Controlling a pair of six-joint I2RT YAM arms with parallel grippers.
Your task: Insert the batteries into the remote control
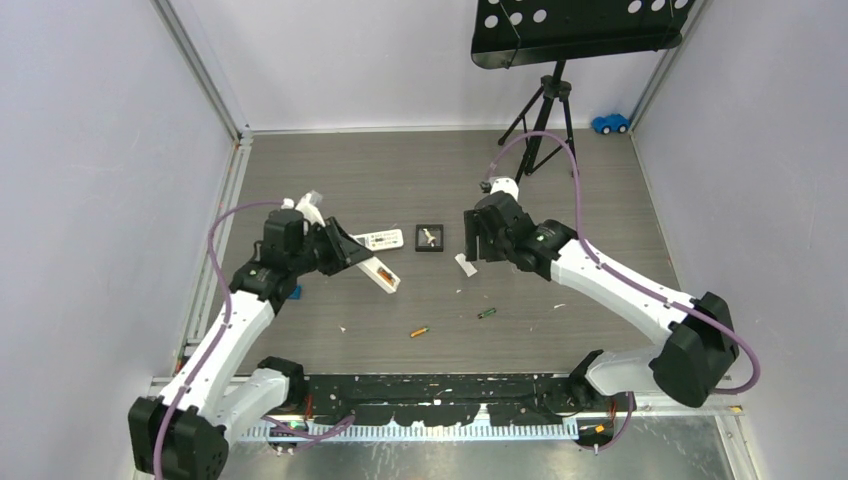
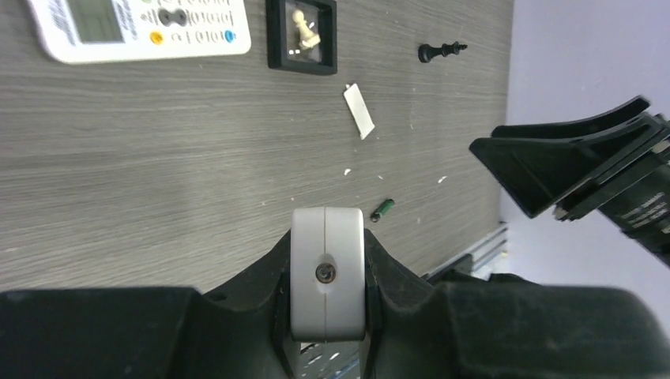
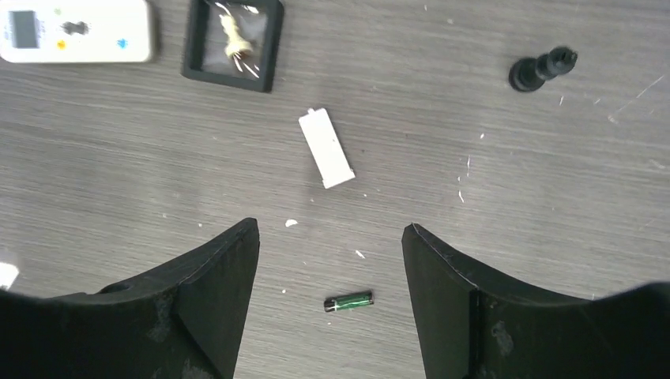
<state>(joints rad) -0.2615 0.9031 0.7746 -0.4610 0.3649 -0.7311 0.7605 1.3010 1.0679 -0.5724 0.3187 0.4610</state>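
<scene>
My left gripper [image 1: 345, 248] is shut on the remote control [image 1: 372, 265], a long white bar held tilted above the table, with orange showing in its open end. In the left wrist view its grey end [image 2: 328, 272] sits clamped between the fingers. A green-and-black battery [image 3: 348, 302] lies on the table below and between the fingers of my right gripper [image 3: 330, 237], which is open and holds nothing. That battery also shows in the top view [image 1: 486, 313]. An orange battery [image 1: 419, 331] lies to its left. My right gripper [image 1: 478, 245] hovers right of the black tray.
A shorter white remote [image 1: 380, 239] and a black tray [image 1: 430, 250] holding a pale chess piece lie mid-table. A small white cover [image 3: 325, 148] lies beside them, a black chess piece [image 3: 542, 69] farther off. A music stand [image 1: 545, 110] and blue toy car [image 1: 610, 123] stand at the back.
</scene>
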